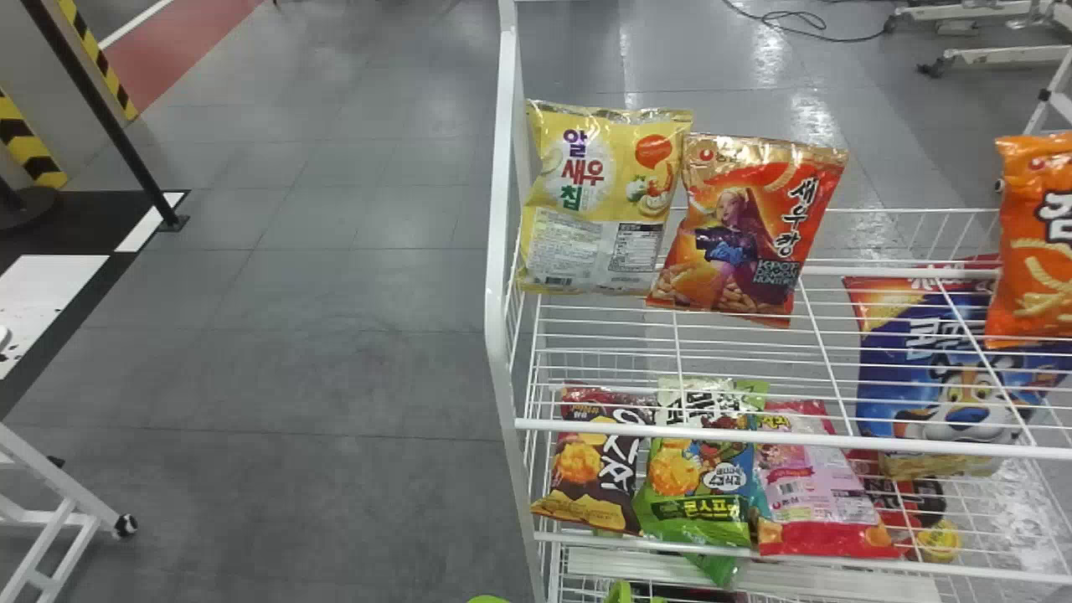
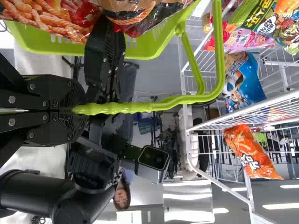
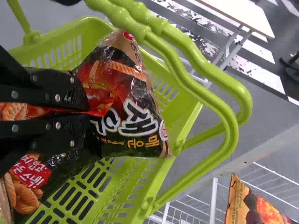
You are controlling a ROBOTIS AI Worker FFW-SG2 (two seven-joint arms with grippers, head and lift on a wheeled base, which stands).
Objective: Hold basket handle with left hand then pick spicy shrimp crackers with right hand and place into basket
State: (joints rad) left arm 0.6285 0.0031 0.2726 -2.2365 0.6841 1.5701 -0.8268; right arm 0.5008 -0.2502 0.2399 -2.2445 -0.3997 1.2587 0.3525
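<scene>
Grey floor [image 1: 352, 335] stretches left. Near, the left gripper [image 2: 78, 110] has its jaws closed on the basket handle [image 2: 119, 108]; the right gripper's [image 3: 92, 112] jaws pinch the spicy shrimp crackers [image 3: 124, 86] over the green basket [image 3: 182, 123]. Best to lower gently inside the rim [image 3: 91, 19], clear of the handle, then release. Farther right, the wire rack's [image 1: 494, 318] edge needs clearance; withdrawing leftward looks safer.
</scene>
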